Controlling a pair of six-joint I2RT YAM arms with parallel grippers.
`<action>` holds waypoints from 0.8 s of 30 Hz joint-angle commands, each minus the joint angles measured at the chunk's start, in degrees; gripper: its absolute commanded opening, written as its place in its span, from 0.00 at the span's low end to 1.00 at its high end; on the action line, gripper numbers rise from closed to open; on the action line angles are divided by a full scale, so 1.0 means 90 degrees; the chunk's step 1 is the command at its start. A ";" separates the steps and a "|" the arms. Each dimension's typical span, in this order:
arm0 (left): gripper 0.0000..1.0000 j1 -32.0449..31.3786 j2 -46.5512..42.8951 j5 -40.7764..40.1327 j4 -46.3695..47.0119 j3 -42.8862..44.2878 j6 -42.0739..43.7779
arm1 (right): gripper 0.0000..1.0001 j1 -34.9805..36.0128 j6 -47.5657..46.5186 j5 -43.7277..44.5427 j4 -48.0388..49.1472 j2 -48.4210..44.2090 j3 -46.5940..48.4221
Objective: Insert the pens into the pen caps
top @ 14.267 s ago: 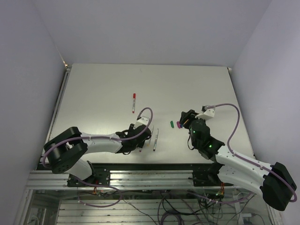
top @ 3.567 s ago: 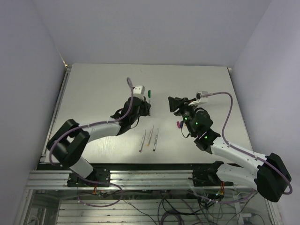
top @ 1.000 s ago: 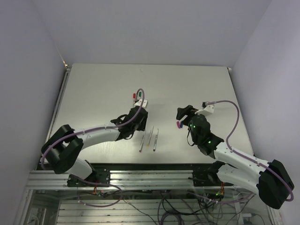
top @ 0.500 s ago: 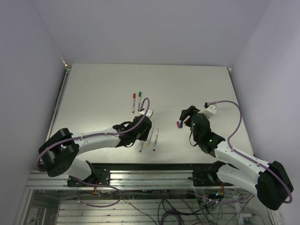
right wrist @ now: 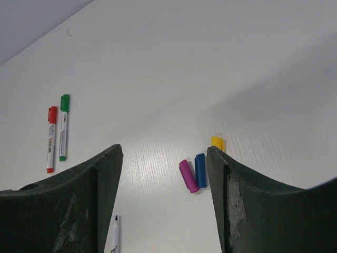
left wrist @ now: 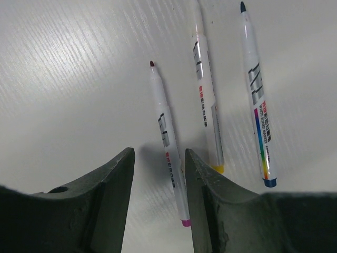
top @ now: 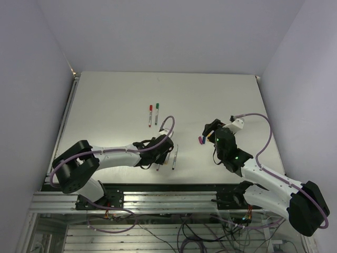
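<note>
Left wrist: left gripper (left wrist: 158,156), jaws half-spread and empty, straddles the magenta pen (left wrist: 167,138) lying flat on the table (left wrist: 79,79); its long axis runs forward between the jaws, tip pointing away.

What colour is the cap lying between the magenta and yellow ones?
It is the blue cap, clearest in the right wrist view.
</note>
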 commanded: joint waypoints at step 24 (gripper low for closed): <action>0.13 -0.0187 0.0859 0.0384 -0.1456 0.0407 -0.0195 | 0.63 -0.0033 0.0259 0.0092 -0.0011 -0.0129 0.0025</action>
